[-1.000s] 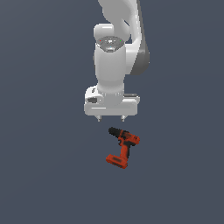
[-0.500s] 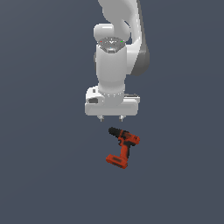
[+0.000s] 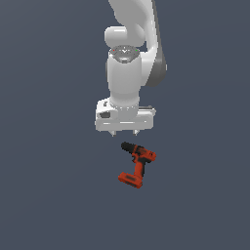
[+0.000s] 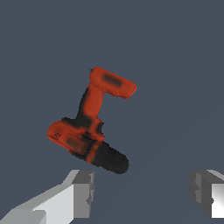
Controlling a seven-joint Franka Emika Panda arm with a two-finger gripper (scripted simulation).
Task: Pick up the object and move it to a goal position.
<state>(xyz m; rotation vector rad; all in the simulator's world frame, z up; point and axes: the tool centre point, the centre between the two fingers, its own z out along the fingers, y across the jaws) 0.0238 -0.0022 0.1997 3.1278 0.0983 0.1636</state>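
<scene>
The red-orange drill (image 3: 137,163) lies on its side on the dark grey floor, black chuck toward the gripper and blocky battery base away from it. In the wrist view the drill (image 4: 89,124) shows whole, with its chuck near one fingertip. My gripper (image 3: 124,133) hangs above and just behind the drill, apart from it. Its jaws stand wide open and hold nothing; the fingertips (image 4: 83,192) show in the wrist view with a wide gap between them.
The dark grey floor (image 3: 49,195) spreads flat on all sides. The white arm (image 3: 129,68) rises above the gripper. No other object shows.
The arm has shifted only slightly, if at all. The drill has not moved and the gripper stays open.
</scene>
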